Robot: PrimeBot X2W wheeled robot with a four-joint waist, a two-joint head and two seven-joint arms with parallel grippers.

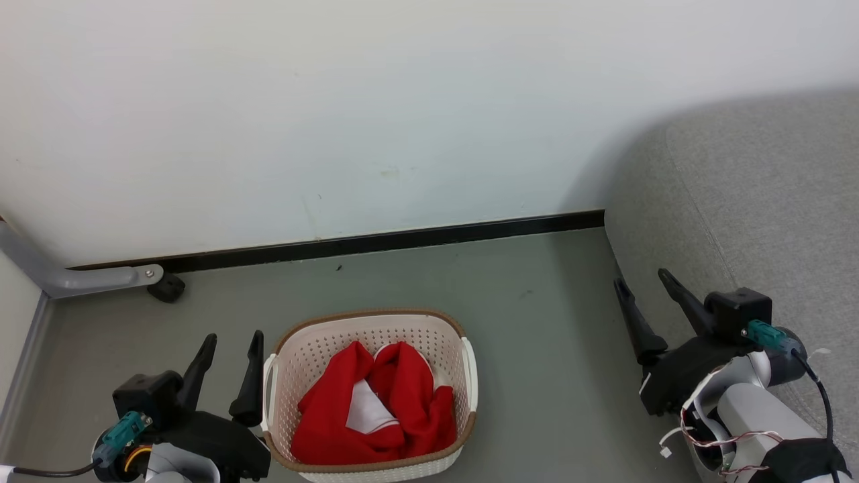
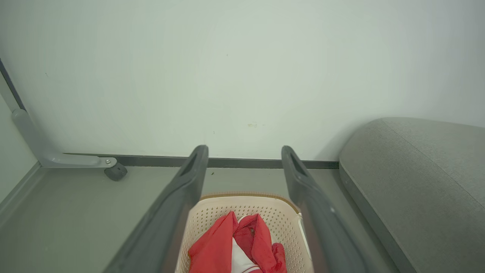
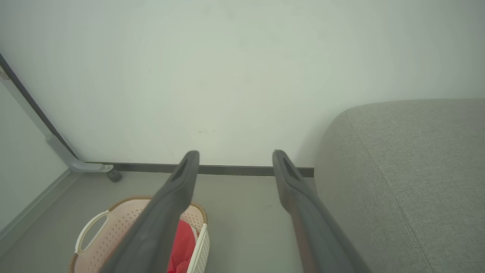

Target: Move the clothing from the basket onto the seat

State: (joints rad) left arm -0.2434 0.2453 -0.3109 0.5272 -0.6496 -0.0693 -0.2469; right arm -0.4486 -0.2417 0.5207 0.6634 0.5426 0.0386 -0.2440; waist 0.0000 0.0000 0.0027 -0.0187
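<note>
On floor (image 1: 537, 322), basket (image 1: 315, 355) holds clothing (image 1: 402, 386), handles (image 1: 471, 365) left-right; left pincer (image 1: 233, 337), right pincer (image 1: 641, 277) wide open, empty.

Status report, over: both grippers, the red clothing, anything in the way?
Left gripper open beside cream perforated plastic basket; right gripper open by grey fabric sofa. Soft red clothing inside basket. Nothing blocks the path.

I faced a plain white wall (image 1: 402, 100), faintly scuffed, with a black skirting strip (image 1: 402, 239) along its foot. The floor (image 1: 537, 288) was smooth grey-green under soft, even light. At my left a grey metal frame leg (image 1: 94, 278) ran down by the wall and ended on a dark caster (image 1: 166, 288) resting on the floor. At my right the grey fabric sofa (image 1: 751, 201) stood against the wall and threw a soft shadow on it.
</note>
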